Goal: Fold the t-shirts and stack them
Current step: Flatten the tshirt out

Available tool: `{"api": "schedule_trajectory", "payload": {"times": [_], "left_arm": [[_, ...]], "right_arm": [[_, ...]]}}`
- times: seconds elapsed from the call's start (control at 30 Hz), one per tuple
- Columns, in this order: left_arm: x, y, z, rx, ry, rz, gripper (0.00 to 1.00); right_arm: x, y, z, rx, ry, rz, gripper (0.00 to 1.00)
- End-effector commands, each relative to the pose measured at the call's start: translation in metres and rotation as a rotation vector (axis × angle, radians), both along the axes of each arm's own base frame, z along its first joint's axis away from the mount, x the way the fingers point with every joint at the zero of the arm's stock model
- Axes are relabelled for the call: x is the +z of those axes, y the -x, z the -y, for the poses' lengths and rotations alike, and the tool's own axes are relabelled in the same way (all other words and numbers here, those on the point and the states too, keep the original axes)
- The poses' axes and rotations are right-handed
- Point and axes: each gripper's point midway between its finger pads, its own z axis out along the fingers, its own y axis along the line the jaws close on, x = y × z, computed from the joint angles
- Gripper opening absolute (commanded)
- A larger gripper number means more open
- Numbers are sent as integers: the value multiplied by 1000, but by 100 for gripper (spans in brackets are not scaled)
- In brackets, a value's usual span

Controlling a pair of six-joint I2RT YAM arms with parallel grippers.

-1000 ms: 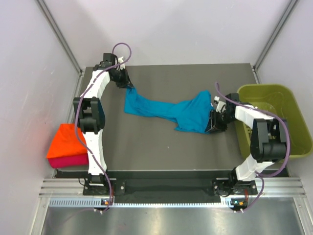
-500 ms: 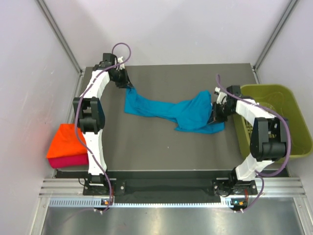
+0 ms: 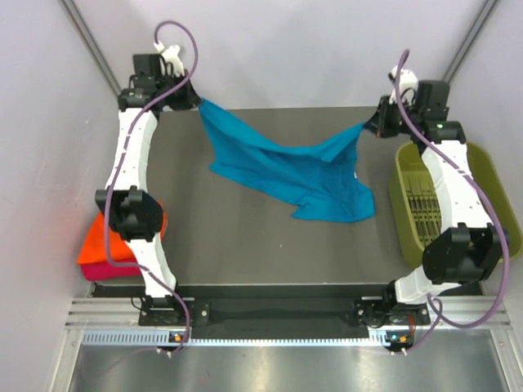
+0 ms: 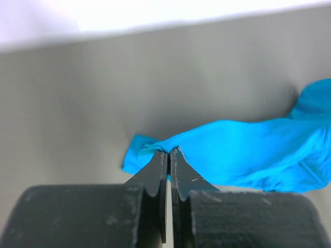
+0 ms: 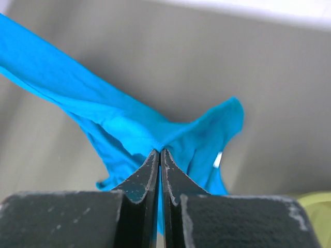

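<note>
The teal-blue t-shirt (image 3: 282, 167) hangs stretched between my two grippers above the back of the table, its lower part trailing on the table at the right. My left gripper (image 3: 196, 100) is shut on one edge at the back left; in the left wrist view (image 4: 168, 151) the cloth (image 4: 248, 152) is pinched at the tips. My right gripper (image 3: 369, 124) is shut on the other edge at the back right; in the right wrist view (image 5: 159, 151) the cloth (image 5: 129, 129) bunches at the tips and the white neck label (image 5: 217, 159) shows. The folded orange t-shirt (image 3: 98, 241) lies on the magenta-pink one (image 3: 102, 269) at the left edge.
The olive-green basket (image 3: 425, 204) stands at the right edge of the grey table (image 3: 229, 237), under my right arm. White walls close the back and sides.
Both grippers have risen and moved back and apart, lifting the teal-blue t-shirt off the table and spreading it between them. The right gripper went from low near the basket to high at the back right.
</note>
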Motion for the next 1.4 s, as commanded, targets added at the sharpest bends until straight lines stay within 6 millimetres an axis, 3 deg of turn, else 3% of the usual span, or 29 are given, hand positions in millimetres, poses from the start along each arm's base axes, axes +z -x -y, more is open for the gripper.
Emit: {"api": "schedule_trajectory", "payload": {"times": [0.0,0.03,0.07,0.1,0.13,0.17,0.2,0.23,0.3,0.33,0.4,0.43,0.6,0.73,0.8,0.9,0.97,1.07,1.2,1.23,1.3,1.33,1.37], "left_arm": [[109,28,-8,3,-63,301,0],[134,48,-9,1,-81,374,0],[142,57,-9,-5,-90,404,0],[131,60,-8,-11,-87,405,0],[154,83,-10,-16,-114,484,0],[157,92,-10,-19,-121,506,0],[143,97,-7,-43,-123,502,0],[162,121,-6,-60,-145,567,0],[156,137,-5,-82,-163,585,0],[169,158,-4,-95,-182,641,0],[173,176,-5,-94,-198,678,0],[177,191,-6,-89,-203,702,0],[194,237,-7,-76,-187,716,0],[228,286,-4,-61,-127,764,0],[243,299,-7,-35,-131,823,0],[257,312,-11,-1,-126,879,0],[254,309,-12,-3,-141,883,0],[222,278,-19,24,-170,807,0],[156,231,-19,0,-195,641,0],[128,214,-19,-7,-193,569,0],[106,197,-16,-23,-188,538,0],[82,181,-16,-25,-186,504,0],[72,173,-15,-28,-183,486,0]], "right_arm": [[89,11,8,10,42,252,0],[113,23,7,14,47,314,0],[124,29,7,14,50,343,0],[135,37,7,14,52,377,0],[155,53,7,7,54,432,0],[166,61,7,1,53,470,0],[176,69,7,-6,49,495,0],[194,87,8,-15,48,549,0],[210,105,7,-16,53,598,0],[222,121,8,-26,56,638,0],[229,139,8,-30,60,671,0],[241,161,7,-31,61,724,0],[262,222,3,-27,43,825,0],[287,284,-5,1,35,930,0],[302,304,-4,-10,34,991,0],[317,316,3,-73,5,1008,0],[317,312,5,-81,20,1014,0],[293,274,11,-103,29,941,0],[236,196,16,-101,70,761,0],[219,171,16,-86,81,705,0],[203,142,18,-90,80,662,0],[190,116,19,-85,82,624,0],[180,103,19,-82,82,595,0]]}}
